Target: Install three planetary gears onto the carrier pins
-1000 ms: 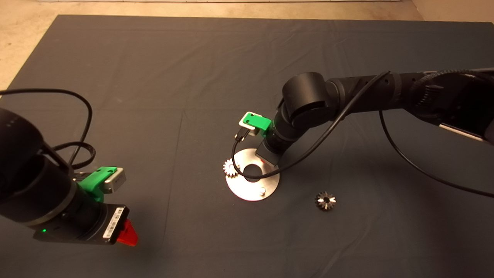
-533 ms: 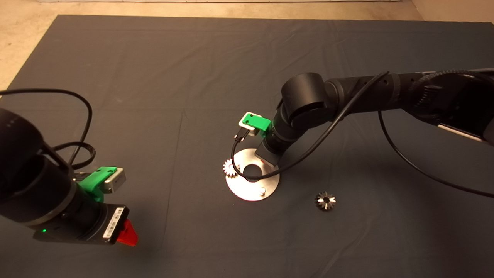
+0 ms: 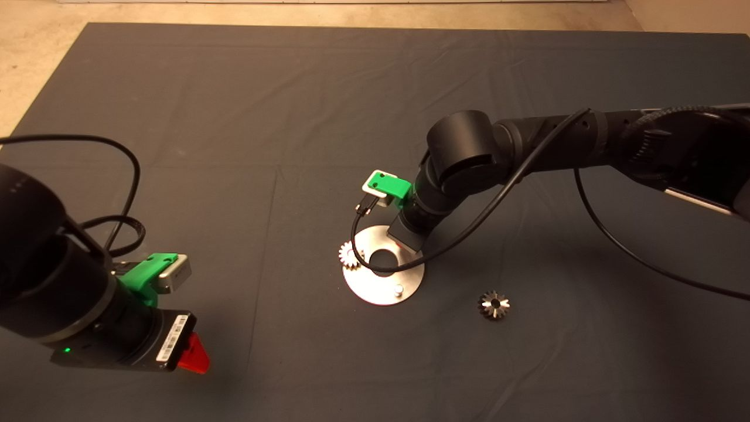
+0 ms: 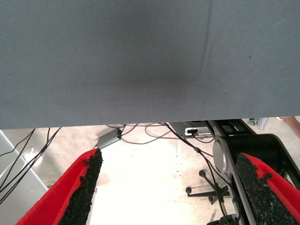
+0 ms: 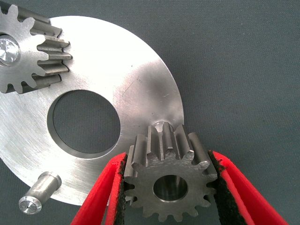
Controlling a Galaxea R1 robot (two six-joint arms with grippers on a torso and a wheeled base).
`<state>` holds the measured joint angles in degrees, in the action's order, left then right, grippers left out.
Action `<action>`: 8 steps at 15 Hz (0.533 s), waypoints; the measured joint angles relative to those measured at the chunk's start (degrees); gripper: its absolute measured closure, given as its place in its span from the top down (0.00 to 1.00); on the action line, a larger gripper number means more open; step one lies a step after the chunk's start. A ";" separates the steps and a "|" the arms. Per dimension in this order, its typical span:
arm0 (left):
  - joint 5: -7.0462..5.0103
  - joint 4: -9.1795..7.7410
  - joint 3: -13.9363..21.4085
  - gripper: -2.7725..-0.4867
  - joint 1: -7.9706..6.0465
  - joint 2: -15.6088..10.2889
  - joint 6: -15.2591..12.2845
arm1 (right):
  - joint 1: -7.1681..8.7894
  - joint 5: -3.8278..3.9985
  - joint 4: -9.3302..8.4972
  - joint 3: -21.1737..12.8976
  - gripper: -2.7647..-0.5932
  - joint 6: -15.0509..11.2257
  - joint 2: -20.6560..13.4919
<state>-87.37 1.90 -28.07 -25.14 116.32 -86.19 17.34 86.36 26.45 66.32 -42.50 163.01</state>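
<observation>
Gear (image 5: 165, 185) sits clamped in the right gripper (image 5: 166, 187), still unmoved just beside its pin (image 5: 161, 126), not on. Left gripper (image 4: 171, 192) waits open.

A bright silver round steel plate (image 3: 384, 291) with a large central hole lies flat. One small grey toothed gear (image 5: 28, 54) sits on a stud at its rim. A second gear (image 5: 168, 180) hangs tilted over another stud (image 5: 161, 126). A third stud (image 5: 38, 192) stands bare. A third gear (image 3: 494, 305) lies well apart from the plate.

Brushed metal plate (image 5: 136, 84), seemingly cloth mat (image 3: 234, 117)
</observation>
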 joint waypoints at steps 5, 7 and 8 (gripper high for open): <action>0.00 0.00 0.00 0.68 0.02 0.00 0.00 | 0.02 -0.06 0.00 0.00 0.22 -0.02 0.02; 0.00 0.00 0.00 0.68 0.02 0.00 0.00 | 0.02 -0.06 0.00 0.00 0.22 -0.02 0.02; 0.00 0.00 0.00 0.68 0.02 0.00 0.00 | 0.02 -0.06 0.00 0.00 0.22 -0.02 0.02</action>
<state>-87.37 1.90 -28.07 -25.12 116.32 -86.19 17.36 86.30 26.45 66.32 -42.52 163.04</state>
